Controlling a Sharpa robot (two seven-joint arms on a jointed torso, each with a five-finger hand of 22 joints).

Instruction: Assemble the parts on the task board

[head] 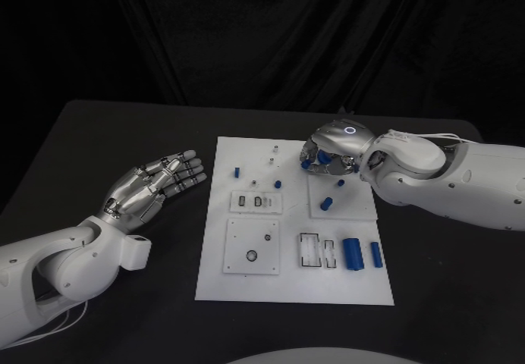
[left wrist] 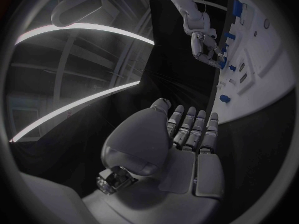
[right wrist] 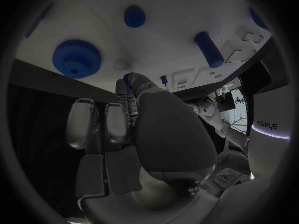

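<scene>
The white task board (head: 293, 282) lies in the middle of the black table. My right hand (head: 331, 154) hovers over the board's far right part, thumb and a finger pinching a small blue part (right wrist: 128, 81). Beyond its fingers I see a blue gear (right wrist: 76, 58), a blue cylinder (right wrist: 209, 49) and a round blue piece (right wrist: 134, 16) on the board. Two larger blue cylinders (head: 352, 252) lie at the board's near right. A blue peg (head: 237, 172) stands at the far left. My left hand (head: 153, 186) lies left of the board, palm sideways, fingers spread and holding nothing.
Square white inserts (head: 252, 245) sit on the board's near left, and a slotted holder (head: 314, 250) lies beside the larger cylinders. Bare black table (head: 121, 136) surrounds the board. The left wrist view shows the board (left wrist: 264, 79) past my left hand's fingertips (left wrist: 187, 117).
</scene>
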